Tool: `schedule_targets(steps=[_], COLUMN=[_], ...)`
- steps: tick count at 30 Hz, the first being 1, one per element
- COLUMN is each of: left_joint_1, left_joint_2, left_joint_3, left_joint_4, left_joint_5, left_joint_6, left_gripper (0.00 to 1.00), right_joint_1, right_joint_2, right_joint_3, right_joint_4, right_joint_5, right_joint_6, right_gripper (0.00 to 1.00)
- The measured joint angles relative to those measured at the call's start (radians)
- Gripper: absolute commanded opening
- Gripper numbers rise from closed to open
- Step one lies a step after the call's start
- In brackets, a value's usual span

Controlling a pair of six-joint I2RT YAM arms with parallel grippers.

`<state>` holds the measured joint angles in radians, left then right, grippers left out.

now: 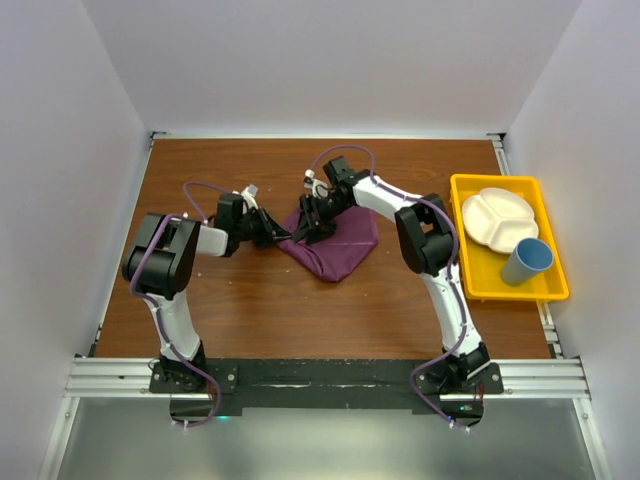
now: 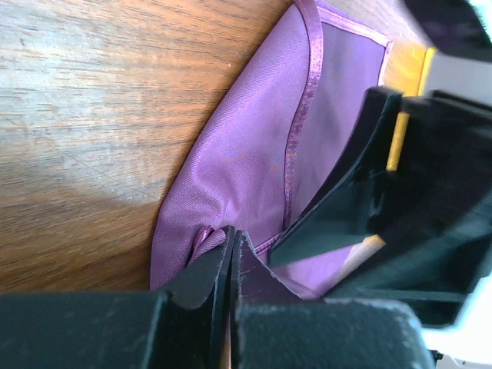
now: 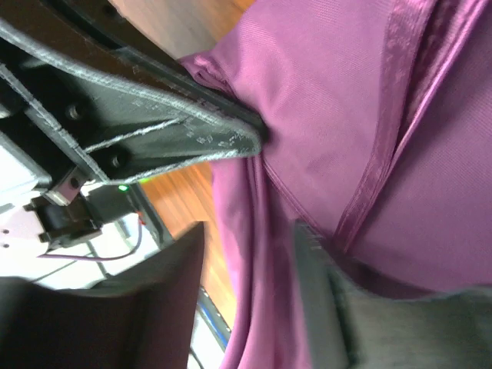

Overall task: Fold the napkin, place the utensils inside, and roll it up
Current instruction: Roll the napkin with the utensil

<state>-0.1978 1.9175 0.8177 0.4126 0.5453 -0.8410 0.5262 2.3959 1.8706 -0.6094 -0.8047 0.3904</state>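
The plum-purple napkin (image 1: 345,250) lies bunched on the wooden table (image 1: 250,300) between my two grippers. My left gripper (image 1: 273,236) is at its left corner. In the left wrist view the left gripper (image 2: 231,240) is shut on a pinch of the napkin's (image 2: 246,154) edge. My right gripper (image 1: 312,228) hangs over the napkin's upper left part. In the right wrist view the right gripper (image 3: 250,288) is open, with a fold of the napkin (image 3: 346,115) running between its spread fingers (image 3: 323,292). The utensils are out of view.
A yellow tray (image 1: 470,280) stands at the right edge of the table and holds a white divided plate (image 1: 497,217) and a blue cup (image 1: 527,261). White walls close the table in at the left, back and right.
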Motion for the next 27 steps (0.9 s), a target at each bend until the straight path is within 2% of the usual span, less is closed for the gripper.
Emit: schedule_targets(steps=[7,9,14,20,24,27], left_joint_1=[0.000,0.000,0.000,0.000,0.000,0.000], left_joint_2=[0.000,0.000,-0.001,-0.001,-0.001,-0.001], left_joint_3=[-0.004,-0.003,-0.001,0.000,0.003,0.003], left_joint_4=[0.008,0.007,0.000,-0.003,-0.009,-0.010], left_joint_5=[0.001,0.001,0.002,0.002,0.001,0.001], left_joint_6=[0.004,0.008,0.015,0.015,0.015,0.015], left_gripper=[0.01,0.00,0.00,0.00,0.00,0.00], right_joint_1=[0.027,0.048,0.126,0.208,0.211,0.203], right_joint_2=[-0.092,-0.142,-0.280,-0.336,-0.336,-0.336], right_joint_3=[0.021,-0.010,-0.130,-0.193,-0.225,-0.238], right_joint_4=[-0.170,-0.198,-0.232,-0.245,-0.252,-0.256], right_joint_5=[0.237,0.306,0.438,0.543,0.596,0.629], right_joint_6=[-0.154,-0.193,-0.255,-0.283,-0.293,-0.299], right_gripper=[0.69,0.73,0.73,0.69,0.64,0.53])
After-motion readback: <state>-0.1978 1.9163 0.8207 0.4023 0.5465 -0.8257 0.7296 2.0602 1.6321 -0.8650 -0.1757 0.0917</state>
